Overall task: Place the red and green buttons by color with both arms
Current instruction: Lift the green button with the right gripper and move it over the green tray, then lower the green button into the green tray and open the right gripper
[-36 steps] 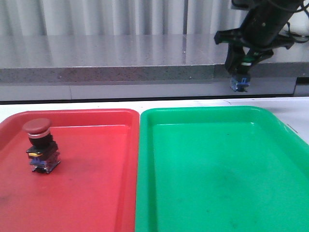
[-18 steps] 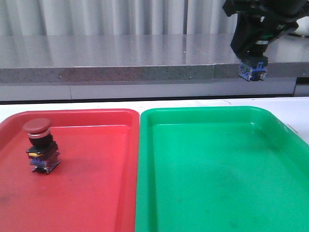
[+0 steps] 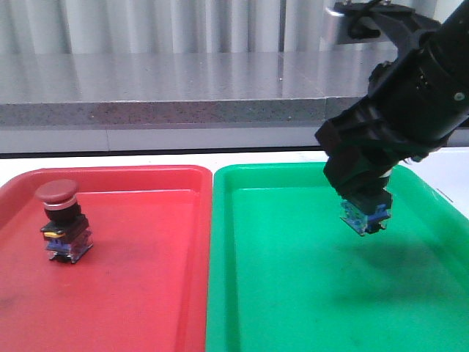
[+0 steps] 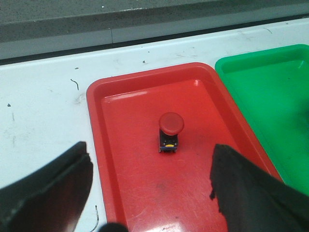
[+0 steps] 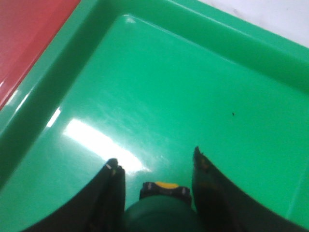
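White counter (image 4: 43, 111) is carrying red tray (image 3: 146, 308) & green tray (image 3: 293, 293). Right arm is angling down over green tray, right pincer (image 3: 364, 202) clamping green button (image 3: 366, 214) above tray floor. Left pincer (image 4: 149, 186) is hovering w/ jaws apart above red button (image 3: 63, 220), which is standing upright in red tray.
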Controlling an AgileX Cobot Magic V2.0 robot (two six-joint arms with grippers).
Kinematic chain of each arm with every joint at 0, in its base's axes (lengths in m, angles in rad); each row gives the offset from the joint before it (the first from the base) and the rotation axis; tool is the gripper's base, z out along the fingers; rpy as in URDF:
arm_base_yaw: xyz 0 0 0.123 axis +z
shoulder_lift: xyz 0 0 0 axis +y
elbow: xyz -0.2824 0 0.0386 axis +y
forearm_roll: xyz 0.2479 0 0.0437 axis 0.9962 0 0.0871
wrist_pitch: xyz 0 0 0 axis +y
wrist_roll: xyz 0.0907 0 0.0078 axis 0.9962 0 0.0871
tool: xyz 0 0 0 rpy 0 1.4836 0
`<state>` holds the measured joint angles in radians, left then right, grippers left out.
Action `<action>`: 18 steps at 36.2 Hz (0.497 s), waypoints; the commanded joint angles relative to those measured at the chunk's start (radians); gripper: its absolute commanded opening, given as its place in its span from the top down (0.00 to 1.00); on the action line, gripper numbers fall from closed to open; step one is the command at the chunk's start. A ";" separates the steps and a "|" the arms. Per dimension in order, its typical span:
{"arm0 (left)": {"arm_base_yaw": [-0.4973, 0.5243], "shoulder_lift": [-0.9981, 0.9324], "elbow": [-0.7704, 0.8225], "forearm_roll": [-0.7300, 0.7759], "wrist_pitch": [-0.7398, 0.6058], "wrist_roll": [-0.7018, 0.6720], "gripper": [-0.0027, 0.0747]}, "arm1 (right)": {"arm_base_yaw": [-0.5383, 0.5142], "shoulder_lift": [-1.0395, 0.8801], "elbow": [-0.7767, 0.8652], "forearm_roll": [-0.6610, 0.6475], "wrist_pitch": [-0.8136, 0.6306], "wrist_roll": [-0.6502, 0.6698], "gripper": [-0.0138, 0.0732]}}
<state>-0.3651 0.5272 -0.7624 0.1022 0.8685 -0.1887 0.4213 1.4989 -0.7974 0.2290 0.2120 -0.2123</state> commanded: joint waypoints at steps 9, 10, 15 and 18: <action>-0.007 0.003 -0.026 0.005 -0.077 -0.012 0.32 | 0.000 0.063 -0.021 -0.018 -0.139 -0.010 0.60; -0.007 0.003 -0.026 0.005 -0.077 -0.012 0.32 | 0.000 0.066 -0.021 -0.018 -0.139 -0.010 0.60; -0.007 0.003 -0.026 0.005 -0.077 -0.012 0.32 | 0.000 0.070 -0.021 -0.019 -0.137 -0.010 0.59; -0.007 0.003 -0.026 0.005 -0.077 -0.012 0.32 | 0.000 0.070 -0.021 -0.019 -0.137 -0.010 0.56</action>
<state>-0.3651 0.5272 -0.7624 0.1022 0.8624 -0.1887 0.4213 1.6048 -0.7974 0.2154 0.1378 -0.2123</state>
